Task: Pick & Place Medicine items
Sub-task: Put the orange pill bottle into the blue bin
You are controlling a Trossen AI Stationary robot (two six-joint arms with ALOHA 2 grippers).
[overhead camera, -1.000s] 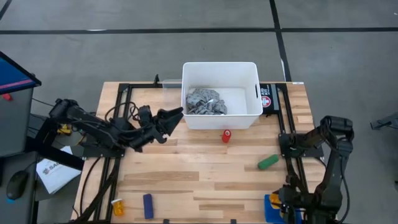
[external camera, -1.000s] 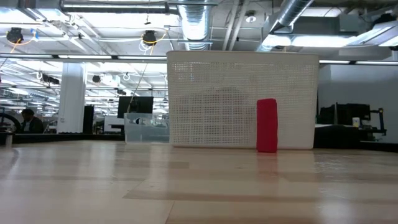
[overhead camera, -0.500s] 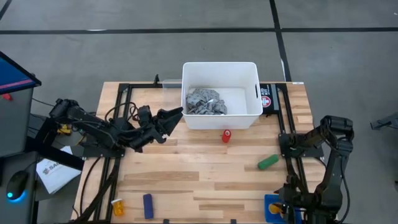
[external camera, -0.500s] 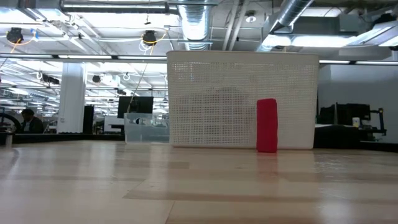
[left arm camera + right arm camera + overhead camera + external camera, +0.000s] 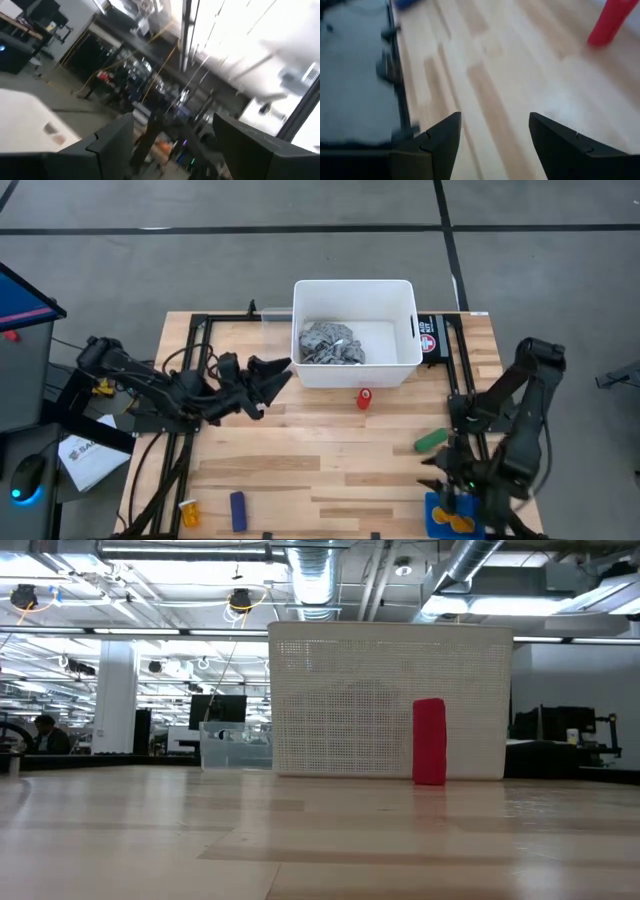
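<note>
1. Looking down, I see a red item (image 5: pixel 364 398) upright just in front of the bin (image 5: pixel 405 370), a green item (image 5: pixel 432 440) lying toward the right, and a blue item (image 5: pixel 238 511) beside an orange bottle (image 5: pixel 189 512) at the near left edge.
2. I see only that one orange bottle, well apart from the bin.
3. My left end effector (image 5: pixel 283 367) hovers by the bin's left front corner, fingers spread and empty.
4. My right end effector (image 5: pixel 435 473) is raised at the near right, fingers (image 5: pixel 440 140) spread over bare wood, holding nothing.
5. Light wood planks make the tabletop (image 5: pixel 300 460); an open hall with ceiling ducts lies beyond.
6. Only a grey rag (image 5: pixel 330 343) lies in the bin.
</note>
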